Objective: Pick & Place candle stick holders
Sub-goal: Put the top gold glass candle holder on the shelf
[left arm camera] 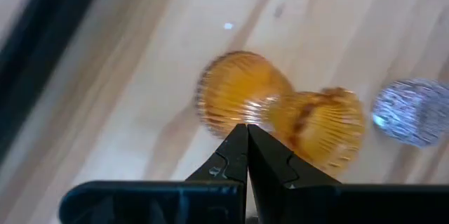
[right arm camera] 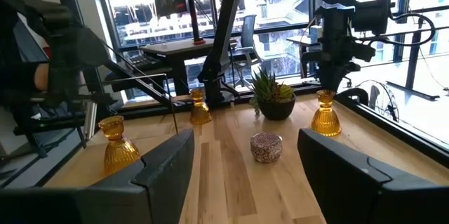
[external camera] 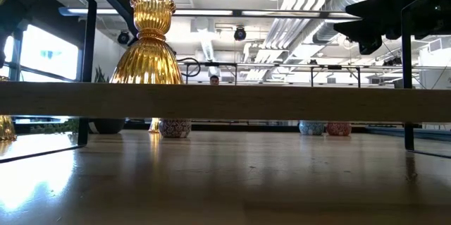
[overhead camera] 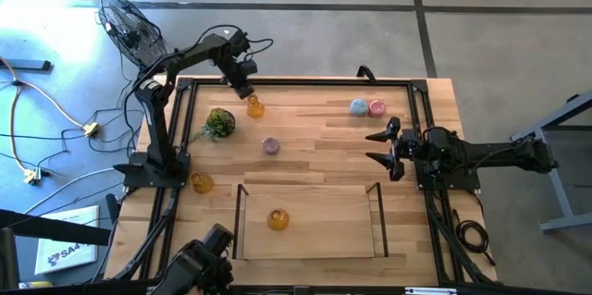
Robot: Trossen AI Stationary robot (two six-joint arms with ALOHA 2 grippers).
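While the left claw point(overhead camera: 248, 90) is held closed just above an amber ribbed glass candle holder point(overhead camera: 255, 106) on the wooden table point(overhead camera: 314, 152), the right claw point(overhead camera: 381, 148) is kept open.

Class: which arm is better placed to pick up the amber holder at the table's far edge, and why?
The left. Its end effector hangs directly above that amber holder, fingers together. The right end effector waits open at the table's right side, well away from it.

Six glassy holders are standing upright: amber ones in my tray point(overhead camera: 278, 219), at the left edge point(overhead camera: 202, 182) and far left point(overhead camera: 254, 106); purple point(overhead camera: 271, 146) mid-table; pale blue point(overhead camera: 358, 107) touching pink point(overhead camera: 376, 107) behind
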